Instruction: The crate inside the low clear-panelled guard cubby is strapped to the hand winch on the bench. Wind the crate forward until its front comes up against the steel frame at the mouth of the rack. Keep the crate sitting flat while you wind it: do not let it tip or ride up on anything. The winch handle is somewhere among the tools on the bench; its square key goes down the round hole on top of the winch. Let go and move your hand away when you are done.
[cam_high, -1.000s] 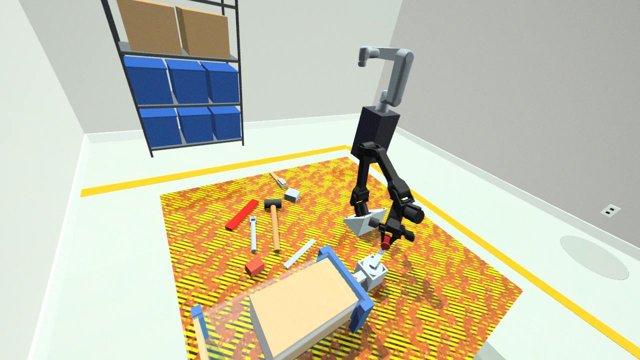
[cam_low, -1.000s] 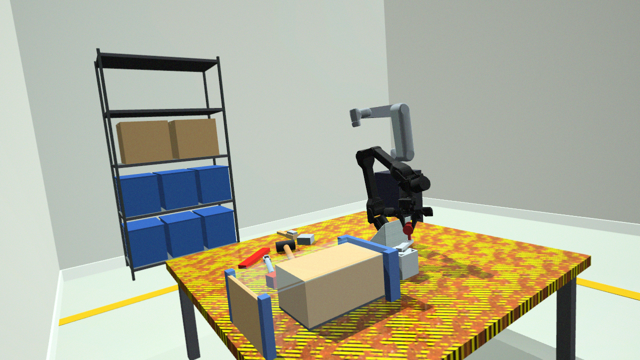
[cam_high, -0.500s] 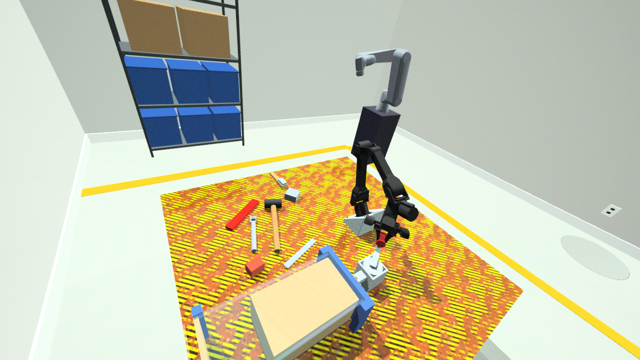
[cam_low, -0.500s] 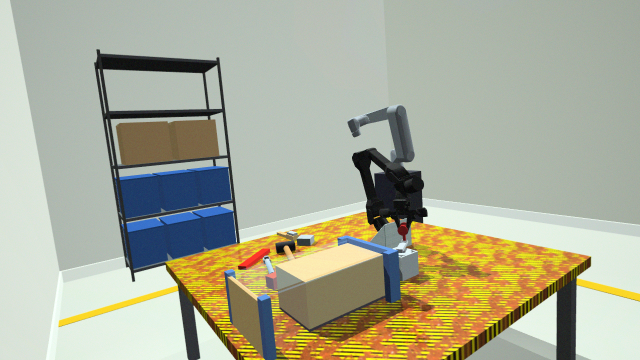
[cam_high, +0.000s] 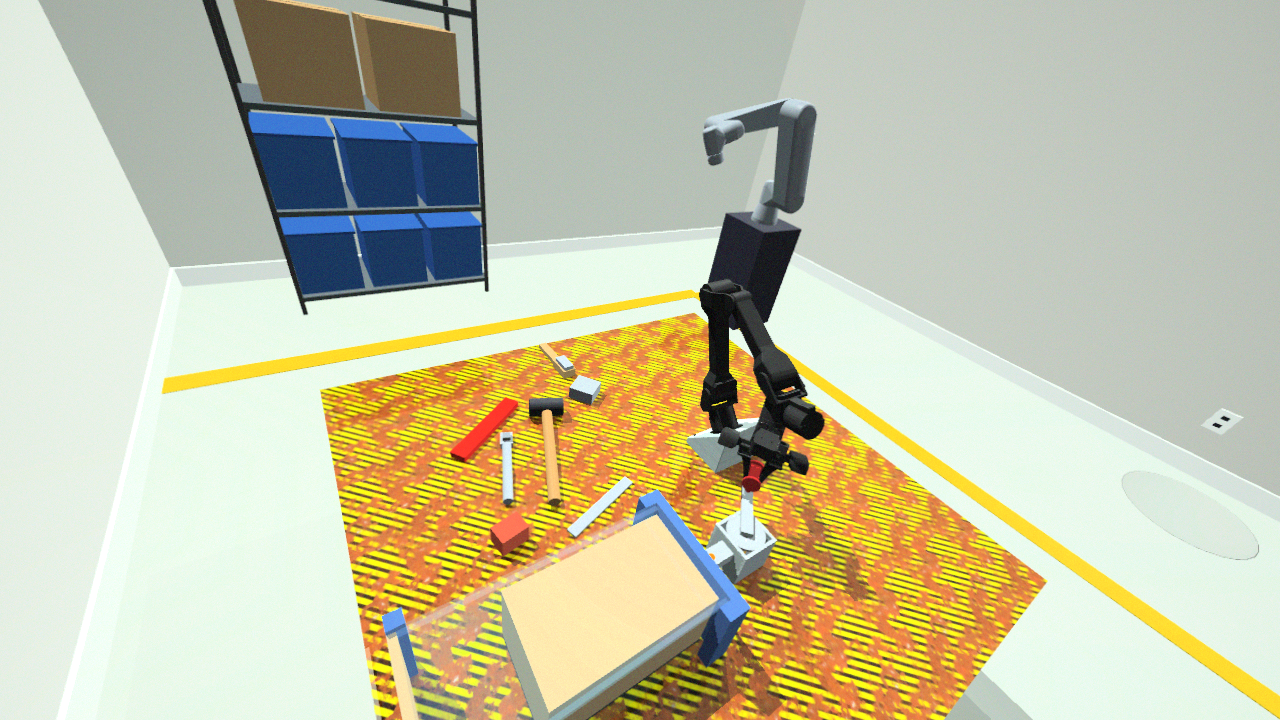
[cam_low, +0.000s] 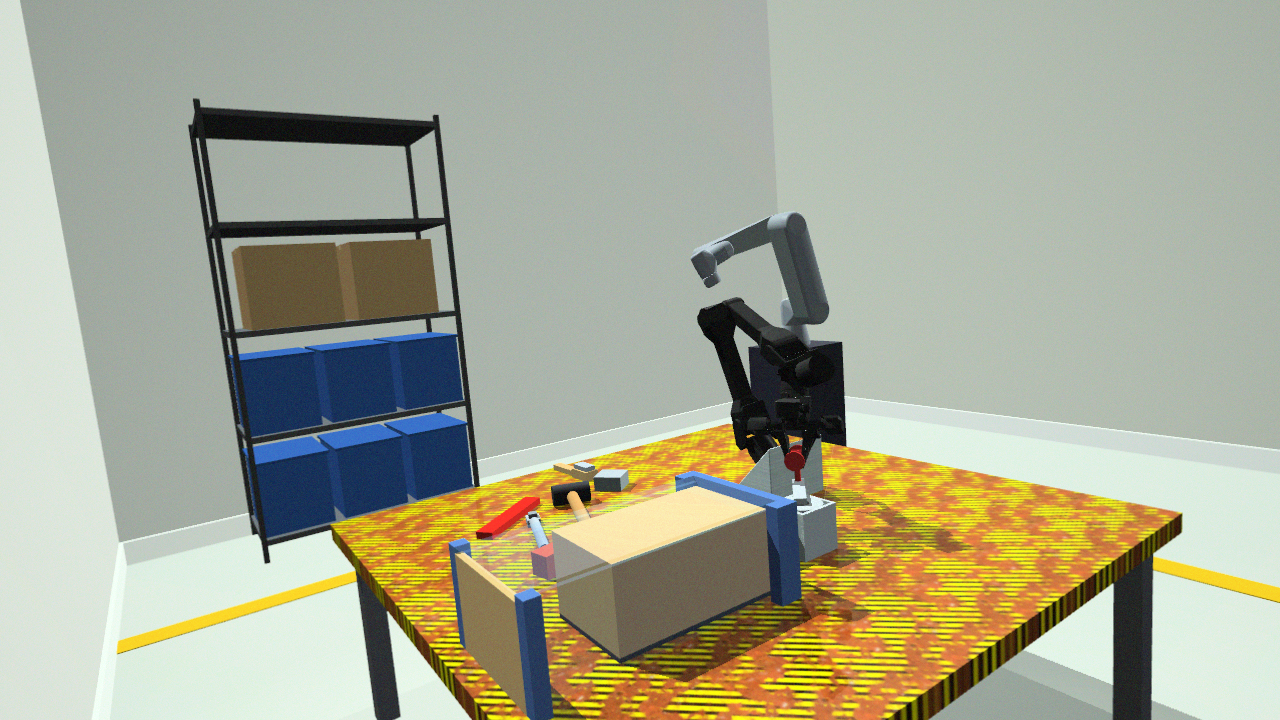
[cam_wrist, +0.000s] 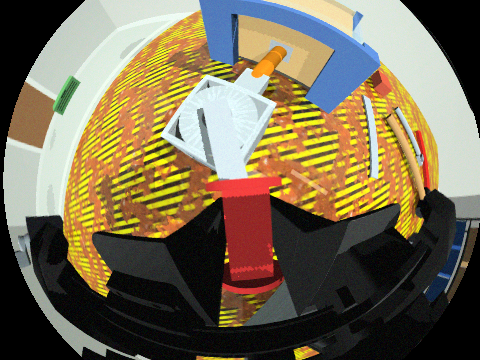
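Observation:
The tan crate (cam_high: 608, 617) (cam_low: 684, 577) (cam_wrist: 310, 60) sits flat in the clear-panelled cubby, its front close behind the blue frame (cam_low: 784, 555) (cam_wrist: 345, 80); I cannot tell whether they touch. A pale strap with an orange end (cam_wrist: 270, 62) runs from the crate's front to the pale winch (cam_high: 747, 562) (cam_low: 820, 533). The handle's white crank arm (cam_high: 747, 516) (cam_wrist: 226, 142) lies across the winch top and points toward the robot base. Its key is hidden. My gripper (cam_high: 753, 471) (cam_low: 795, 453) (cam_wrist: 244, 202) is shut on the handle's upright red grip (cam_wrist: 248, 250).
Left of the winch lie a flat pale bar (cam_high: 599, 507), a red block (cam_high: 510, 534), a mallet (cam_high: 550, 456), a wrench (cam_high: 507, 470) and a red bar (cam_high: 484, 429). A grey block (cam_high: 584, 390) lies farther back. A tan board (cam_low: 487, 617) closes the cubby's far end.

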